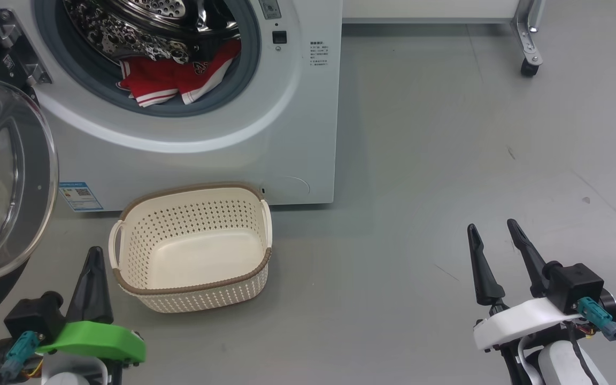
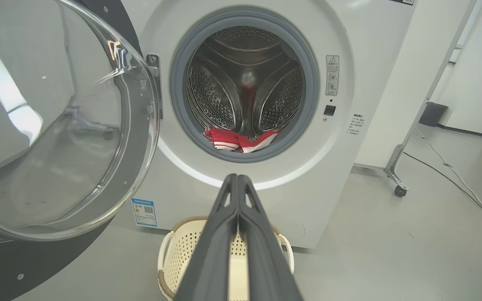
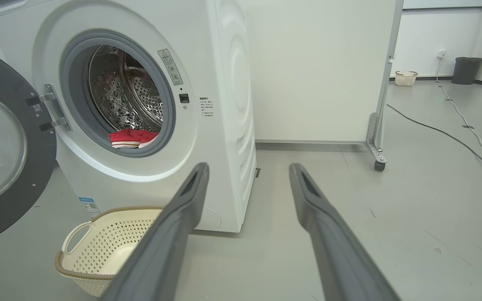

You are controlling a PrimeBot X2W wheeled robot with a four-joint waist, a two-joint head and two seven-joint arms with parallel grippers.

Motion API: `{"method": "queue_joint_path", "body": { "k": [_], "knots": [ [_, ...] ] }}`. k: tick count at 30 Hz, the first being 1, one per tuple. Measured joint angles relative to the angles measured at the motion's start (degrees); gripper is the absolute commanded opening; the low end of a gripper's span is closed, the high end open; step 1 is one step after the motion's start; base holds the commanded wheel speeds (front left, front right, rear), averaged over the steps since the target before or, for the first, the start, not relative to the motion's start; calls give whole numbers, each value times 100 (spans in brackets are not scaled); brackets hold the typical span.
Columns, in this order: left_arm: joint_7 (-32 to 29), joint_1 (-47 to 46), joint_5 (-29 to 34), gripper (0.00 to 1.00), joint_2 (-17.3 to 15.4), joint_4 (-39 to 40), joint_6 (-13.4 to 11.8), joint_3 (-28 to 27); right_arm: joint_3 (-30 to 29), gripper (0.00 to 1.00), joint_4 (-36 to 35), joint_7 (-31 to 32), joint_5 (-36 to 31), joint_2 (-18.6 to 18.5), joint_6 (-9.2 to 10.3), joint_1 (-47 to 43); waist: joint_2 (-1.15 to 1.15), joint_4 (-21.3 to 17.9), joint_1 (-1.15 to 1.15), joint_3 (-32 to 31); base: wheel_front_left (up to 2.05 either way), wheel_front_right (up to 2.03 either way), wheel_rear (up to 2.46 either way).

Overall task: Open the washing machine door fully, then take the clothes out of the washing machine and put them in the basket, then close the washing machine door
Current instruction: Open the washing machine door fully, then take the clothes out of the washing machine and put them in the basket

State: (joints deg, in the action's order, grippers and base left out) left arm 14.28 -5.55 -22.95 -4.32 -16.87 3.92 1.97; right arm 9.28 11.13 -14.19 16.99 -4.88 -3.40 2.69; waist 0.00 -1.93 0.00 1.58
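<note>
Right now your left gripper (image 1: 94, 252) sits low on the left, fingers pressed together on nothing, just beside the basket (image 1: 206, 297). Your right gripper (image 1: 491, 225) hangs well off to the right over the floor (image 1: 420, 160), fingers spread and holding nothing. The washing machine door (image 1: 3, 182) stands swung wide to the left. The clothes (image 1: 179, 80) lie at the front lip of the drum (image 1: 142, 32) inside the washing machine (image 1: 265, 133); one piece or several, you can't tell. The basket stands just below the opening.

The clothes (image 1: 179, 80) lie inside the washing machine (image 1: 297, 133); the basket (image 1: 206, 299) stands just before it; the door (image 1: 3, 176) hangs open at its left.
</note>
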Motion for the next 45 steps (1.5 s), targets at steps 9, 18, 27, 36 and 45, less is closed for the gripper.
{"method": "queue_joint_path", "body": {
  "k": [9,18,27,36,45],
  "knots": [
    [0,24,96,100,9,91,-3,54,-15,100,-55,0,-2,5,0,-9,0,-48,0,110,0,0,0],
    [0,44,137,100,19,137,-15,104,-14,100,-66,0,-54,5,0,-55,0,-55,0,154,0,0,0],
    [1,102,137,100,37,183,-59,103,-16,100,-87,0,-89,9,0,-55,0,-62,0,168,0,0,0],
    [1,115,192,100,41,246,-66,115,-19,100,-91,0,-94,30,0,-55,0,-57,0,182,0,0,0],
    [1,117,193,100,55,266,-67,133,-27,100,-98,0,-94,43,0,-55,0,-56,0,217,0,0,0]
  ]
}}
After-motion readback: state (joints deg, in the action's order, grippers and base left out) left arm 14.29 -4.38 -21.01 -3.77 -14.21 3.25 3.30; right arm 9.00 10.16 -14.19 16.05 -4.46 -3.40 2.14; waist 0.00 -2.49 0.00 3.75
